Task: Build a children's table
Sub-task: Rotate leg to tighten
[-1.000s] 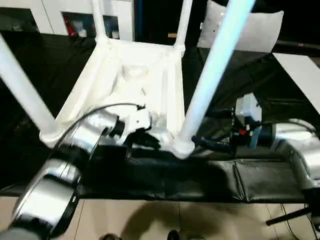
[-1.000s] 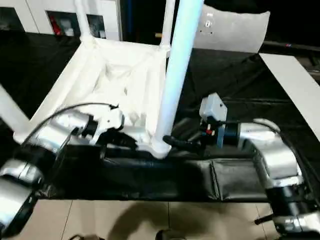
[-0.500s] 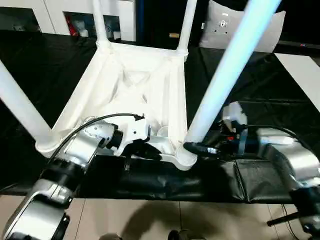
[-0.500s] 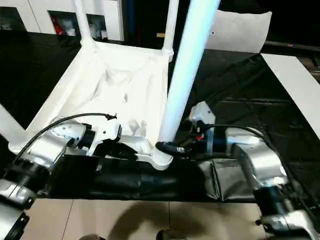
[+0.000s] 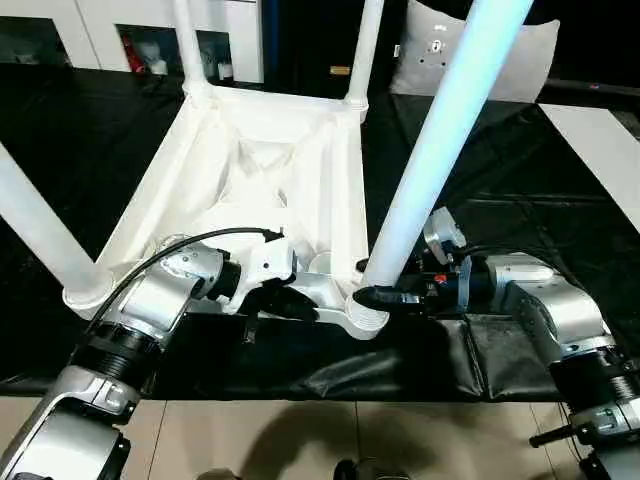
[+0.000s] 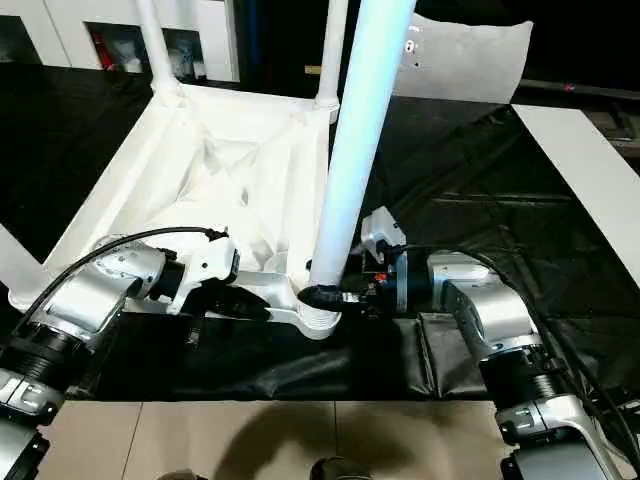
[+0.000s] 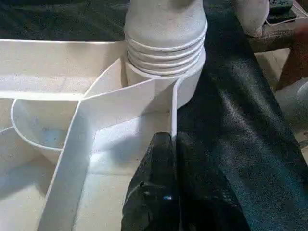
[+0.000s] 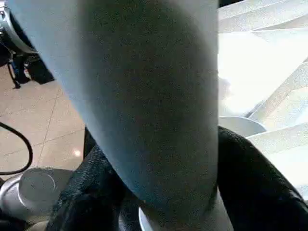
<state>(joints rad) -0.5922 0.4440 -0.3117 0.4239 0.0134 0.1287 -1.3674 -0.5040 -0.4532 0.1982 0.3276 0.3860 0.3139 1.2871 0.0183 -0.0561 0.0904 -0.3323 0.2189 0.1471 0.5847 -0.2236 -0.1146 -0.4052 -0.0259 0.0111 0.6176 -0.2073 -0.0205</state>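
Since a second ago the right gripper (image 5: 372,297) has closed in from a wide gap beside the near right leg (image 5: 440,130) until its two black fingers (image 8: 250,183) wrap the leg's base just above the corner socket (image 5: 366,318); the right wrist view shows a finger on each side of the tube, touching it. That leg rises steeply from the socket and tilts toward the right. The children's table (image 5: 270,170) lies upside down on the black-sheeted work table (image 5: 90,130), its ribbed underside facing up, with all four legs seated in the corner sockets: two slim ones at the far corners (image 5: 365,50), one thick one at the near left (image 5: 40,225). The left gripper (image 7: 172,144) is pinched tight on a thin upright rib (image 7: 144,89) of the near edge, just beside the same socket, its fingers pressed flat against either face of the plastic. Both silver forearms reach in from the near side. Beyond the work table stand white cabinets (image 5: 120,25) and a pale cushion-like sheet (image 5: 520,50); beige floor tiles (image 5: 300,440) run along the front edge.
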